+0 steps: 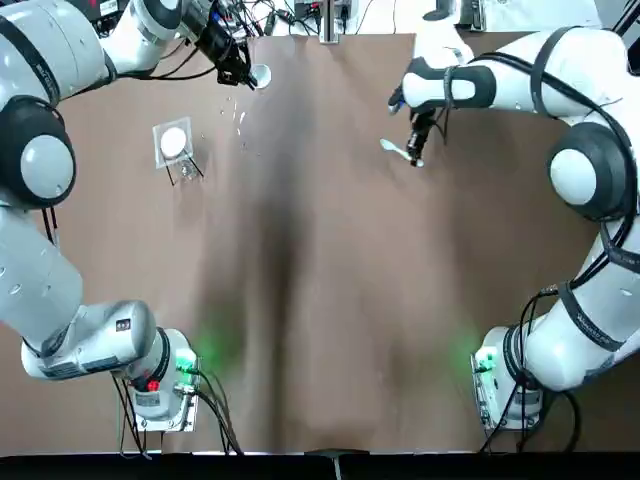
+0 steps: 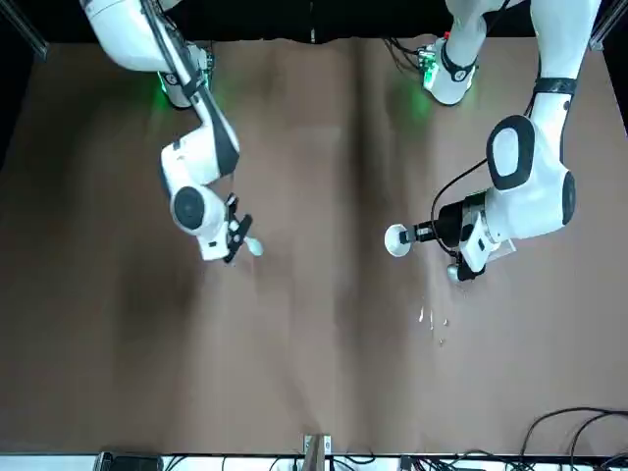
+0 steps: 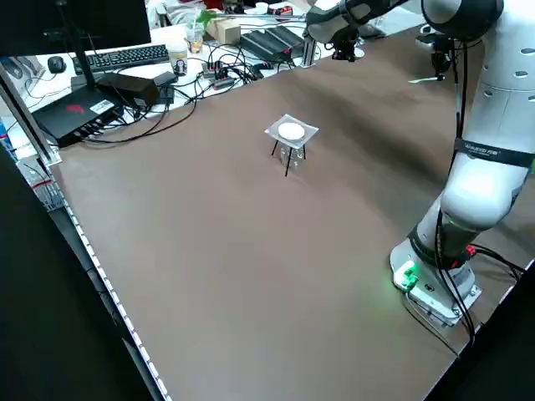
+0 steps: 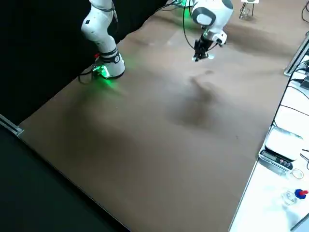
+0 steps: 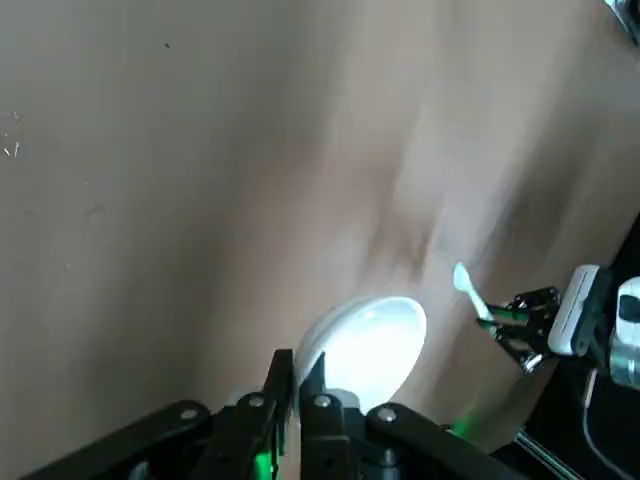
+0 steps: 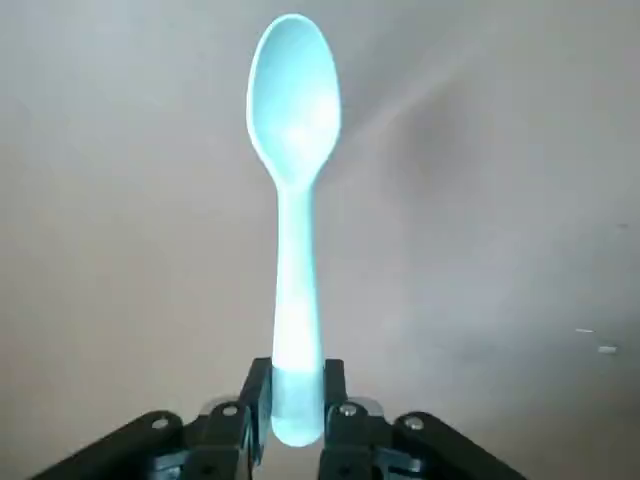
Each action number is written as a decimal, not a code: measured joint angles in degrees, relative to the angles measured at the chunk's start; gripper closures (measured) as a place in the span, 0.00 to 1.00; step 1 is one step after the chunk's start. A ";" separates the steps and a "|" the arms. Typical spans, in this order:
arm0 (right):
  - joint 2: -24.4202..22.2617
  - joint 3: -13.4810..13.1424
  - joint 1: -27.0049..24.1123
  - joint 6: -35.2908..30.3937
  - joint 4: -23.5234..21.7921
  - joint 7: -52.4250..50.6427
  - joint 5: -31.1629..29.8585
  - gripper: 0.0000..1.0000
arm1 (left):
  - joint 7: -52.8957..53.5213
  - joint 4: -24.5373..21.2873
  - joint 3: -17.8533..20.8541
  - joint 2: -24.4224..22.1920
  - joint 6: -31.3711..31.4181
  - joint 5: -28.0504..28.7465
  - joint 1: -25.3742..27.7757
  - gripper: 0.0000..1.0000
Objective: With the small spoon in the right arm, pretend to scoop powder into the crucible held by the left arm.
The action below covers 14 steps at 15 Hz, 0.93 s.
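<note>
My left gripper (image 1: 238,68) hovers over the far left of the brown table, shut on the rim of a small white crucible (image 1: 260,76). In the left wrist view the crucible (image 5: 365,345) sits just beyond the closed fingers (image 5: 318,385). My right gripper (image 1: 415,148) is at the far right, shut on the handle of a small pale spoon (image 1: 394,148), whose bowl points toward the table's middle. The right wrist view shows the spoon (image 6: 293,130) sticking straight out from the gripper (image 6: 297,405). In the front view a wide gap separates the spoon (image 2: 252,247) from the crucible (image 2: 397,239).
A small wire stand with a white disc (image 1: 173,142) on top stands on the left of the table, near the left gripper. A few pale specks (image 1: 240,118) lie on the cloth below the crucible. Cables and equipment line the far edge (image 1: 320,20).
</note>
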 joint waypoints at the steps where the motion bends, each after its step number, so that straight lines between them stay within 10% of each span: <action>1: 0.00 0.01 1.85 -0.90 0.87 3.18 1.53 0.75 | -0.39 0.06 -0.02 0.00 0.00 0.00 -0.10 0.93; 14: 17.17 -0.06 18.48 -7.99 21.94 31.74 12.59 0.75 | -0.86 0.13 -0.04 0.00 0.00 0.00 -0.50 0.93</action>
